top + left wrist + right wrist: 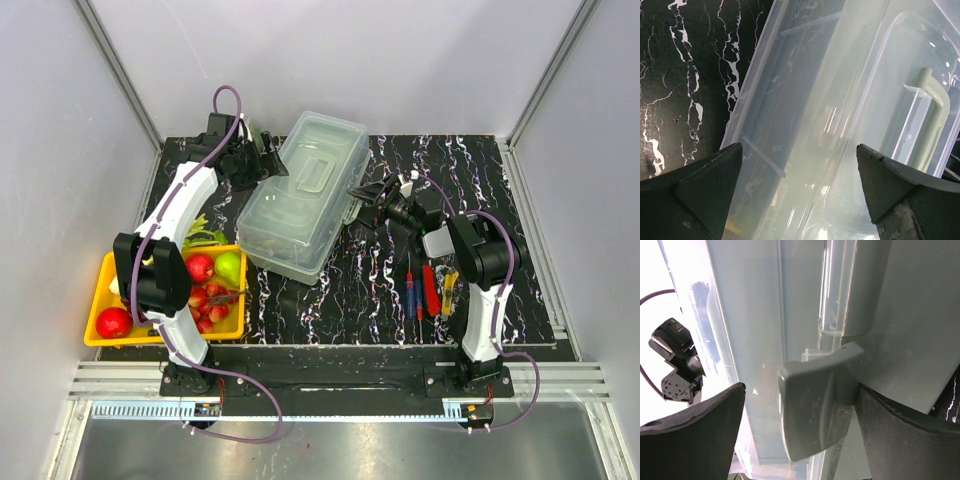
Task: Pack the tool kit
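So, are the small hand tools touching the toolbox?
Apart. The top view shows a stretch of bare marbled table between the hand tools and the toolbox.

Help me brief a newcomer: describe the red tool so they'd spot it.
On the black marbled table, right of the translucent toolbox, lie four small tools. The red tool is the thick one, between a thin blue-handled screwdriver and a yellow tool.

You had the toolbox (300, 195) lying at the middle of the table (350, 300), with the fruit tray (95, 318) to its near left and the small hand tools (430, 290) side by side to its near right. Your left hand (265, 160) stood at the box's far left side, your right hand (368, 195) at its latch (815, 400) on the right
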`<state>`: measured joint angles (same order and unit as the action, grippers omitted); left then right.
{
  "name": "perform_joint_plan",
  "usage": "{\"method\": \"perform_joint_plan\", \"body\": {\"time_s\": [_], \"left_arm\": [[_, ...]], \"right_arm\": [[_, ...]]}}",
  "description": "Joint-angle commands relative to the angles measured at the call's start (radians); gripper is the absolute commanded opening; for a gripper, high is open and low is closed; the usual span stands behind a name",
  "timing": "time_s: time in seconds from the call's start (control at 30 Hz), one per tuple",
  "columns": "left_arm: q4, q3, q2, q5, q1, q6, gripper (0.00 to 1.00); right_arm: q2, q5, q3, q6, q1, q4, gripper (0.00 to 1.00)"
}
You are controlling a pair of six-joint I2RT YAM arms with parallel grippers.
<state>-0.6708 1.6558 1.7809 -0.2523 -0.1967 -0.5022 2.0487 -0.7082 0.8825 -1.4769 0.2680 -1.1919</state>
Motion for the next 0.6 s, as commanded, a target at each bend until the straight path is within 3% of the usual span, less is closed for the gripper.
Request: {"method": "perform_joint_plan", "body": {"time_s": [0.0, 0.37, 0.57], "left_arm": [[-0.032, 0.018, -0.031, 0.038, -0.007, 0.036, 0.99], [-0.042, 0.032, -0.037, 0.08, -0.007, 0.065, 0.99], [-0.047, 0.035, -0.043, 0.094, -0.007, 0.077, 0.99]], "right_arm": [[-0.09, 0.045, 0.03, -0.046, 0.008, -0.373, 0.96], [-0.107, 0.131, -0.163, 0.001, -0.024, -0.264, 0.99], [-0.139, 0.116, -0.171, 0.092, -0.035, -0.15, 0.99]]}}
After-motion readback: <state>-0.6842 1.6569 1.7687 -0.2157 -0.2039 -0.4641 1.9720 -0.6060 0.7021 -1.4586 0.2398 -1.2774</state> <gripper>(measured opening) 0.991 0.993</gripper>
